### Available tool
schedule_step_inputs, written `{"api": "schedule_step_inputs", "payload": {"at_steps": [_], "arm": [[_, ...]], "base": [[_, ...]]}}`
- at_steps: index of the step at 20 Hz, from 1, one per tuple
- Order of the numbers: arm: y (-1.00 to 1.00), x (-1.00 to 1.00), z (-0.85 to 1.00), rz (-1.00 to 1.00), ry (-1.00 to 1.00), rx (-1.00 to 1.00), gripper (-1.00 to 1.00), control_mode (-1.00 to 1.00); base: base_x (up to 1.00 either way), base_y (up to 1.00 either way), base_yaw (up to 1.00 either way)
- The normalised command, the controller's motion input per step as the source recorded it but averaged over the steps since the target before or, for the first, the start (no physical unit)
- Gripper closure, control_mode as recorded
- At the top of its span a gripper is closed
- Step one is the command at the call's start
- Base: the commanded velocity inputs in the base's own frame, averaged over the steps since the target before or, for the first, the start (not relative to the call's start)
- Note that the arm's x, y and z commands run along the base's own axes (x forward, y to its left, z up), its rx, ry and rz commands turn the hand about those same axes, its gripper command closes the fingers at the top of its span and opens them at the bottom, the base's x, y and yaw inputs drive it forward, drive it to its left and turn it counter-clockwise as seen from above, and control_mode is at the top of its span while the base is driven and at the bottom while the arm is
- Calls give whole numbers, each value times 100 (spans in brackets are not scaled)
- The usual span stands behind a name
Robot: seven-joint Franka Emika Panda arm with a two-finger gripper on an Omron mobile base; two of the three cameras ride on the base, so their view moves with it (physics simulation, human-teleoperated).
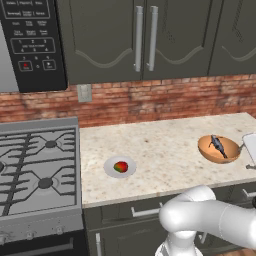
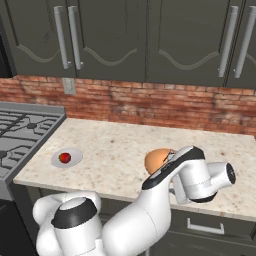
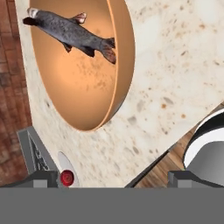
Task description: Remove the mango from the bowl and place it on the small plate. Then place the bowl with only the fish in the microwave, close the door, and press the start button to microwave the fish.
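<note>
Mango (image 1: 120, 166) sits on the small plate (image 1: 111, 171) near the stove (image 1: 40, 165), well apart from the bowl (image 1: 218, 149) holding the fish (image 1: 217, 144) on the speckled counter (image 1: 165, 150). Left base view adds the microwave (image 1: 32, 42). Hand view shows the jaws spread wide, holding nothing.

My mango (image 1: 120, 166), red with a green patch, sits in the middle of the small plate (image 1: 109, 171), a pale round disc in the lower centre of the left base view, near the counter's front edge. At the right edge of that view my orange-brown bowl (image 1: 218, 150) stands upright on the counter, well apart from the plate, holding the slim dark grey fish (image 1: 218, 145). At the upper left hangs the microwave (image 1: 10, 70), its black control panel (image 1: 34, 40) facing me.
</note>
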Motion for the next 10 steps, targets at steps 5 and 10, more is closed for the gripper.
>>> {"api": "schedule_step_inputs", "payload": {"at_steps": [5, 10], "arm": [[-9, 11, -20, 0, 0, 0, -100, -100], [0, 30, -14, 0, 0, 0, -100, -100]], "base": [[0, 0, 0], [0, 0, 0]]}}
